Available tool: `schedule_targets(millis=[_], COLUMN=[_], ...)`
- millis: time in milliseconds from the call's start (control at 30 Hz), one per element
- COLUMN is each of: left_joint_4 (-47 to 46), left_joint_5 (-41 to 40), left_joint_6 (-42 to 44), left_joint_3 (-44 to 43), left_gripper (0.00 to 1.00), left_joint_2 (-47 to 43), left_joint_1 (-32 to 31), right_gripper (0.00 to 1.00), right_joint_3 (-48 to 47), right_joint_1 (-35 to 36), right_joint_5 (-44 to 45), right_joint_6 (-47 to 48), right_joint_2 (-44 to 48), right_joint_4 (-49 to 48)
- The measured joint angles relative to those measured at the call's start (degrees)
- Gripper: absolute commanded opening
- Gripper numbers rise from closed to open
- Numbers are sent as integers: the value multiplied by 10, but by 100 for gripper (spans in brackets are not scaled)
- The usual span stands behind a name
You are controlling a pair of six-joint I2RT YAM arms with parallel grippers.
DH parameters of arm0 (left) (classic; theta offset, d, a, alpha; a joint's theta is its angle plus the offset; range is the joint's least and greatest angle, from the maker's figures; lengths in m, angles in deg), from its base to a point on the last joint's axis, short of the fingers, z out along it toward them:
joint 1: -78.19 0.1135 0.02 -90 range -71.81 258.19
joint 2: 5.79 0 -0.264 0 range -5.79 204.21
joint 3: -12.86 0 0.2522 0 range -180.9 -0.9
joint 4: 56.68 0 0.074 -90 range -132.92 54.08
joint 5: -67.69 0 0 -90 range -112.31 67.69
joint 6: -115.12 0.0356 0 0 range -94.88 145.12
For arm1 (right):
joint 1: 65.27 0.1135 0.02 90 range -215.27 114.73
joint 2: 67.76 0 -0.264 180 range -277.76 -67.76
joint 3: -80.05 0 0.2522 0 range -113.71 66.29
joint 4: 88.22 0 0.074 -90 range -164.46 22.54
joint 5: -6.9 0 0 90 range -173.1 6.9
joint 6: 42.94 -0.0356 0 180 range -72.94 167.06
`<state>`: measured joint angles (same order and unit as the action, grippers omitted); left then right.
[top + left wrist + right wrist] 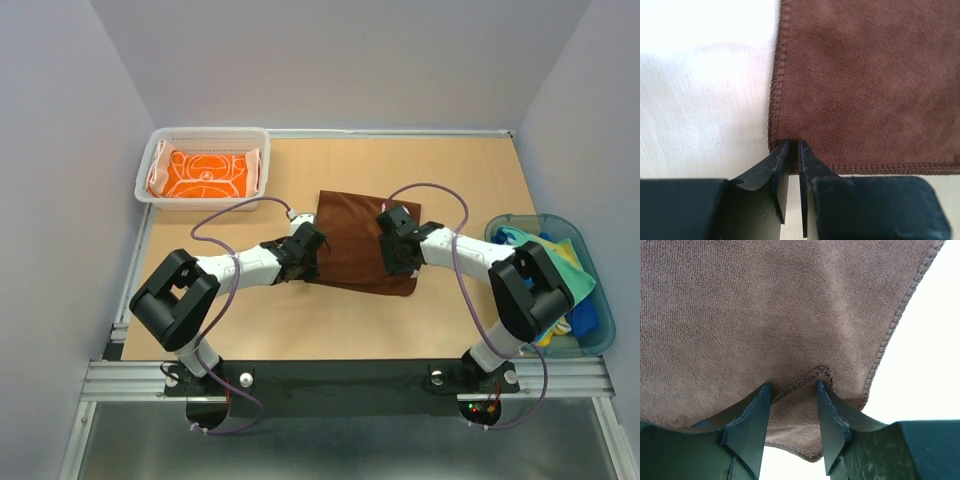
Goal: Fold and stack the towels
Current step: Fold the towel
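Note:
A plain dark brown towel (352, 232) lies spread in the middle of the table. My left gripper (308, 246) is at its left near corner. In the left wrist view the jaws (794, 142) are pinched nearly together on the hemmed corner of the brown towel (865, 85). My right gripper (399, 242) is over the towel's right side. Its fingers (794, 385) stand apart, and a stitched corner flap of the brown towel (765, 305) hangs between them. An orange towel with white circles (205, 176) lies folded in the white basket (258, 140).
The white mesh basket stands at the back left. A translucent blue-green tub (600, 335) at the right edge holds more towels (560, 262) in green, yellow and blue. Grey walls close in the table on three sides.

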<state>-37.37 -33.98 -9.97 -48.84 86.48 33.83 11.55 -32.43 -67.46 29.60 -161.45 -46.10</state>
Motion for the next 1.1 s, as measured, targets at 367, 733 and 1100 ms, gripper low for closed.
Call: schedule_targets(millis=[367,733,1100], left_joint_4=[-13,-15,-7], left_joint_5=[9,22,33], left_joint_6=[-13,-24,-33], left_joint_3=[13,33,51], left_gripper=[22,21,21], left_joint_2=[-9,-28,-50], left_joint_1=[5,6,6], right_gripper=[47,44,36], right_joint_3=[100,232,188], right_joint_1=[-10,-14,-14], right_joint_5=[-33,-40,-43], right_joint_6=[-112,-258,-283], right_joint_2=[129,280,340], right_joint_4=[16,26,38])
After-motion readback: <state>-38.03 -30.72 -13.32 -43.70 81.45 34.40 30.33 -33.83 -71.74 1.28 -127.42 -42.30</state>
